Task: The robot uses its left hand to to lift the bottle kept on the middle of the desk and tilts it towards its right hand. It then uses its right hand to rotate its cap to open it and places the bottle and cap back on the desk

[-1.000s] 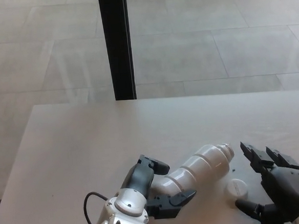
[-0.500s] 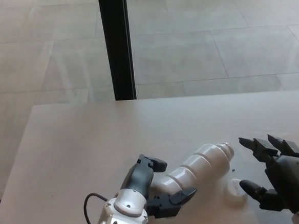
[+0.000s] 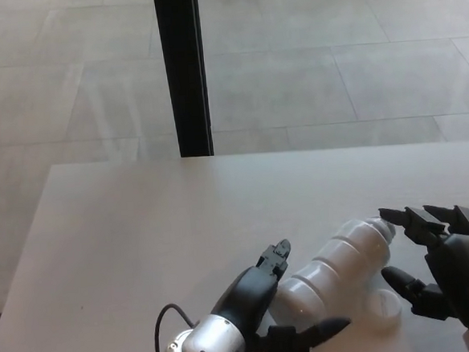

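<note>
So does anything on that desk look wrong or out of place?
Mainly the white bottle: it leans toward the right hand instead of standing, gripped low by the left hand. Its white cap lies loose on the desk. No spill shows.

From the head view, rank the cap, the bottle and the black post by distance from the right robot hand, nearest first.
1. Cap: on the desk, just inside the right robot hand, by its thumb.
2. Bottle: tilted, its neck close to the fingertips; nearly tied with the cap.
3. Black post: beyond the desk's far edge, to the left.
</note>
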Available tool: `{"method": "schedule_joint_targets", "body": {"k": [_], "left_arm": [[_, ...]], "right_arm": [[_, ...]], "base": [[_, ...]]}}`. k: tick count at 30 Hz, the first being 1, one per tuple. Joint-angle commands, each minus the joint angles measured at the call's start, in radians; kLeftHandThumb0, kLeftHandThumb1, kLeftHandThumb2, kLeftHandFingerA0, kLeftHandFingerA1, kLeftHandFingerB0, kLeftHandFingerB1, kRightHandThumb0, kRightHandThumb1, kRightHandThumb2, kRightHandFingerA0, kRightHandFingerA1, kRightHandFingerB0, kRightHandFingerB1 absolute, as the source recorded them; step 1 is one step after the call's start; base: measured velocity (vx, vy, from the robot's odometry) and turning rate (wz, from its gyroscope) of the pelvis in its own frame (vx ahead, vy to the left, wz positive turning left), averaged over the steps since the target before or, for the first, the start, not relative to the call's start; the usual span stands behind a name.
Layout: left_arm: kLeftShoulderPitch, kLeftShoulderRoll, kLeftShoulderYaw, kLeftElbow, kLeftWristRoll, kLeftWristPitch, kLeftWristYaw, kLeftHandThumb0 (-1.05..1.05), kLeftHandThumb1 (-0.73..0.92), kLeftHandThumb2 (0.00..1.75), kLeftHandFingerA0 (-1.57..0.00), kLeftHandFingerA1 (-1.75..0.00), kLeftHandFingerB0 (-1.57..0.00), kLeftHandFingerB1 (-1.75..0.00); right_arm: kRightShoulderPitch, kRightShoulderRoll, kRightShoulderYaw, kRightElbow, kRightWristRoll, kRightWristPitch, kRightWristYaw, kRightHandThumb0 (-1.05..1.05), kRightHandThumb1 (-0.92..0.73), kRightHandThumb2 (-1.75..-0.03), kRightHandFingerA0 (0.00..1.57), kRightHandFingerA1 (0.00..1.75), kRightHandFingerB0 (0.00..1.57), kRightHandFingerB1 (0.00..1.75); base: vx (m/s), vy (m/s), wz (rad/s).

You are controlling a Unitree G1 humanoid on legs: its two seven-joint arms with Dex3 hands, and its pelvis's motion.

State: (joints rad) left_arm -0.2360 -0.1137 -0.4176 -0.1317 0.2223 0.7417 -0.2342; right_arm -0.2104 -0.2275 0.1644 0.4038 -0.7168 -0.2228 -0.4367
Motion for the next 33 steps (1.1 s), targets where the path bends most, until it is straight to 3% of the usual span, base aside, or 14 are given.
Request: {"method": "schedule_joint_targets", "body": {"k": [1,9,21,22,26,31,32,33], "left_arm": [[0.023,0.037,-0.029,0.019,-0.014,-0.020,-0.020,-0.97,0.54,0.83,0.00,0.00,0.00,0.00],[0.058,0.042,-0.036,0.019,-0.012,-0.049,0.006,-0.96,0.55,0.82,0.00,0.00,0.00,0.00],[0.082,0.090,0.024,-0.038,-0.011,-0.134,0.029,-0.97,0.54,0.84,0.00,0.00,0.00,0.00],[0.085,0.100,0.038,-0.053,-0.013,-0.149,0.028,-1.00,0.67,0.61,0.00,0.00,0.00,0.00],[0.104,0.117,0.068,-0.094,-0.025,-0.186,0.025,-0.96,0.66,0.60,0.00,0.00,0.00,0.00],[0.134,0.171,0.142,-0.186,-0.046,-0.234,0.008,-0.94,0.66,0.60,0.00,0.00,0.00,0.00],[0.140,0.241,0.212,-0.228,-0.046,-0.298,-0.004,-0.94,0.54,0.81,0.00,0.00,0.00,0.00],[0.141,0.243,0.213,-0.229,-0.048,-0.299,-0.005,-0.94,0.54,0.81,0.00,0.00,0.00,0.00]], "right_arm": [[-0.005,-0.014,-0.005,0.015,0.028,-0.028,-0.051,-0.41,-0.68,-0.59,0.06,0.73,0.44,0.42],[0.009,-0.020,0.005,0.034,0.035,-0.055,-0.079,-0.41,-0.68,-0.60,0.06,0.84,0.46,0.43],[0.029,-0.053,-0.013,0.022,0.060,-0.069,-0.067,-0.44,-0.70,-0.60,0.05,0.85,0.46,0.45],[0.033,-0.063,-0.014,0.013,0.051,-0.061,-0.066,-0.44,-0.70,-0.60,0.06,0.83,0.45,0.45],[0.046,-0.086,-0.020,-0.013,0.044,-0.053,-0.064,-0.44,-0.69,-0.61,0.11,0.78,0.47,0.45],[0.062,-0.144,-0.053,-0.045,0.068,-0.086,-0.044,-0.43,-0.67,-0.60,0.07,0.82,0.45,0.44],[0.069,-0.179,-0.090,-0.070,0.104,-0.093,-0.013,-0.45,-0.67,-0.59,0.05,0.88,0.46,0.43],[0.069,-0.179,-0.091,-0.071,0.105,-0.093,-0.012,-0.45,-0.67,-0.59,0.05,0.88,0.46,0.43]], "base": [[0.00,0.000,0.00],[0.00,0.000,0.00],[0.00,0.000,0.00],[0.00,0.000,0.00],[0.00,0.000,0.00],[0.00,0.000,0.00],[0.00,0.000,0.00],[0.00,0.000,0.00]]}}
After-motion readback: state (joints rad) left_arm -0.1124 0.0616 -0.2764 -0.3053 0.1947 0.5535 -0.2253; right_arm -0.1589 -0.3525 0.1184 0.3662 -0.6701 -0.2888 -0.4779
